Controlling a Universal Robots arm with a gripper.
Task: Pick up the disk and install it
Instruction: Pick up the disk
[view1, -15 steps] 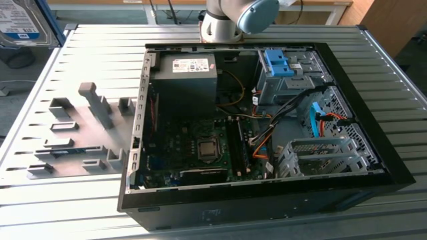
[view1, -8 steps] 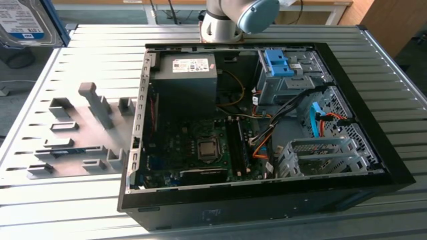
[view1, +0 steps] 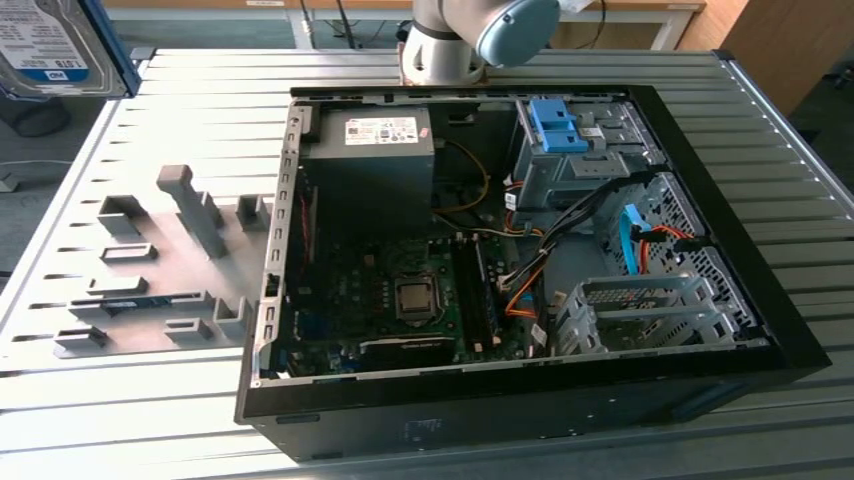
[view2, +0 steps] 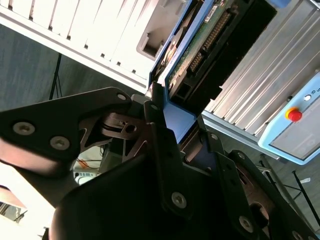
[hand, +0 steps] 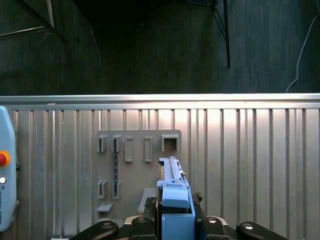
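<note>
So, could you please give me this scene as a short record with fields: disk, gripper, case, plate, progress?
disk: held in the air above the table, at the exterior view's upper left, label visible
gripper: shut on the disk's blue end
computer case: open, lying on the table
holder plate: grey, to the exterior view's left of the case
progress: disk picked up, not yet installed

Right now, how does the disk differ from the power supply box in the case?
The disk is held by the gripper; the power supply box sits inside the case. The disk is thin with blue rails; the power supply box is bulky and grey. Both are labelled.
</note>
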